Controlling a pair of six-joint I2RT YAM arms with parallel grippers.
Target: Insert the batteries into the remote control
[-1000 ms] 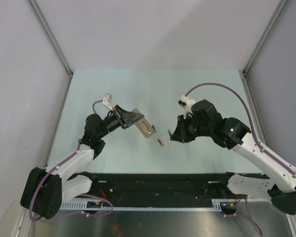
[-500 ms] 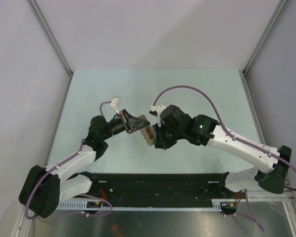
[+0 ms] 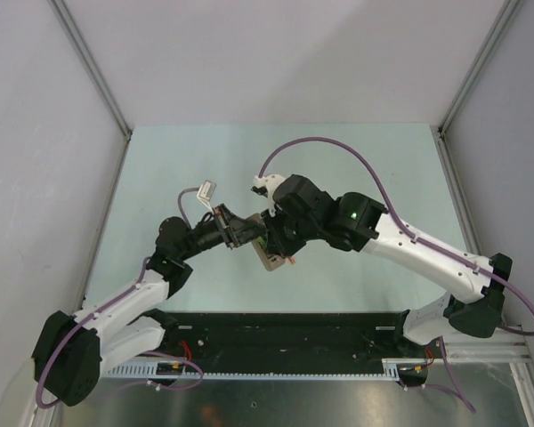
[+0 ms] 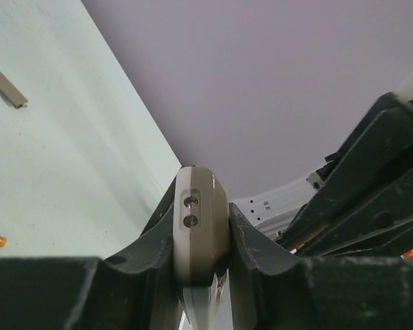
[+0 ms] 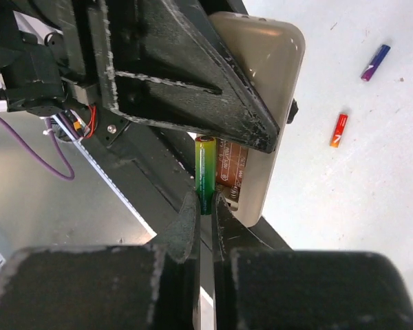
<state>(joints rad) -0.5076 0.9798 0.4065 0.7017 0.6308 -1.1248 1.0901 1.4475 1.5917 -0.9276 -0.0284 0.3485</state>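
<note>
surface: pale mint-green surface [image 3: 365, 160], matt, faintly speckled in the right wrist view; it fills the middle of the overhead frame.
room: plain grey-lilac walls [image 3: 276, 53] close it in on three sides; aluminium frame posts [image 3: 89, 62] run along the corners at upper left and upper right.
near edge: a black strip [image 3: 285, 327] crosses the lower part of the overhead frame, by the arm bases.
left tool [image 4: 201, 240]: clamped on the remote control [image 4: 199, 220] across its thickness, holding it off the surface near the centre of the overhead frame.
remote control: pale beige-white, its open back with the printed bay facing the right wrist camera.
right tool [image 5: 205, 206]: pinched together on the green battery [image 5: 205, 172], which stands lengthwise at the bay's edge; whether it is seated cannot be told.
red battery [image 5: 339, 130]: lying on the surface, right of the remote control.
dark blue battery [image 5: 375, 62]: on the surface at upper right, near the red battery but apart from it.
grey cover piece [image 4: 7, 87]: flat on the surface, upper left of the left wrist view.
</note>
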